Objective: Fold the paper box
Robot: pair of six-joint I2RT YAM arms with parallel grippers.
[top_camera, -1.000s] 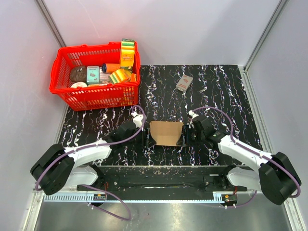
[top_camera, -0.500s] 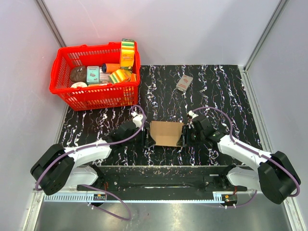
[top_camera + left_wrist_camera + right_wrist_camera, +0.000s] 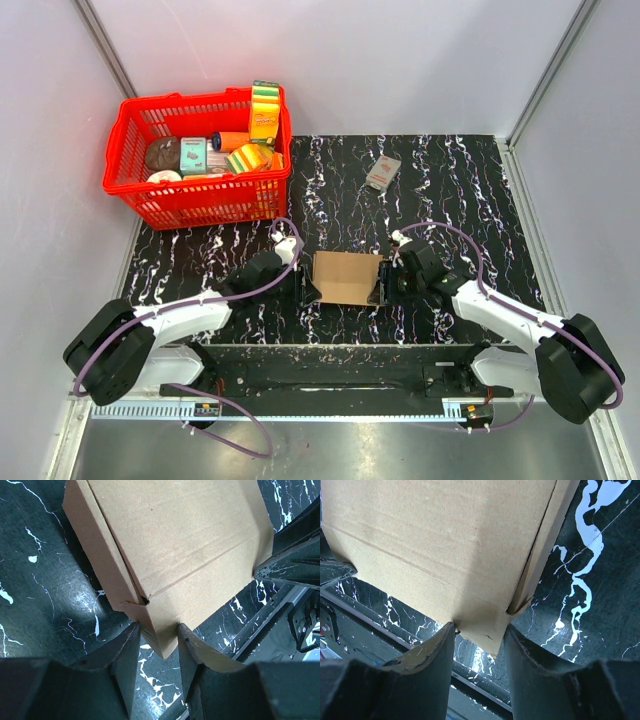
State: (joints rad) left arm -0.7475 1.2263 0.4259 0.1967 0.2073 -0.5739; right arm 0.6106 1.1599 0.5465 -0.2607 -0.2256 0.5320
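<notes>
The paper box is a slim, plain brown cardboard box lying flat on the black marbled table between the two arms. My left gripper is at its left end. In the left wrist view the gripper has its fingers closed against both sides of the near corner flap of the box. My right gripper is at the right end. In the right wrist view the gripper pinches the near corner flap of the box in the same way.
A red basket full of groceries stands at the back left. A small grey-and-red packet lies at the back, right of centre. Grey walls close in both sides, and the black mounting rail runs along the near edge.
</notes>
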